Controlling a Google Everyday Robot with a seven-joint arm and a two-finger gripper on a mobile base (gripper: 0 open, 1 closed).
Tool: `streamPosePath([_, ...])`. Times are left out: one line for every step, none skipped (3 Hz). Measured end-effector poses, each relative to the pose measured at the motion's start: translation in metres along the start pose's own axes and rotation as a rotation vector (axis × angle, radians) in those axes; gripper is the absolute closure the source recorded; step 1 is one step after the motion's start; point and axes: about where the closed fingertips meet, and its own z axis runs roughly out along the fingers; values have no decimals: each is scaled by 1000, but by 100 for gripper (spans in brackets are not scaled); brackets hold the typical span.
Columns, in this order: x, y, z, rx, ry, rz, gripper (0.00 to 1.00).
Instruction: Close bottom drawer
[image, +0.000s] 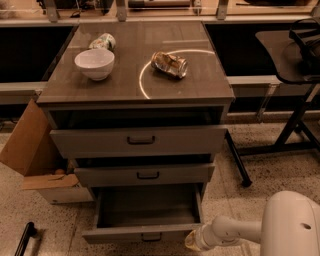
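Observation:
The bottom drawer (145, 234) of the grey cabinet stands pulled far out, its plain grey box open to view and its small dark bar handle (151, 237) at the lower edge of the view. My gripper (192, 241) sits at the end of the white arm (235, 230), at the drawer front's right corner, low near the floor. The middle drawer (145, 175) and the tall top drawer (140, 140) above are each pulled out a little.
A white bowl (94, 63), a crushed can (170, 64) and a tipped can (102, 42) lie on the cabinet top. An open cardboard box (35, 155) stands at the left. A dark table leg (237, 162) and stand are at the right.

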Motion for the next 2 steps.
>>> streamPosePath([-2,-3,3,13,0,-11,100])
streamPosePath([-7,-22,13,40,-10,-46,100])
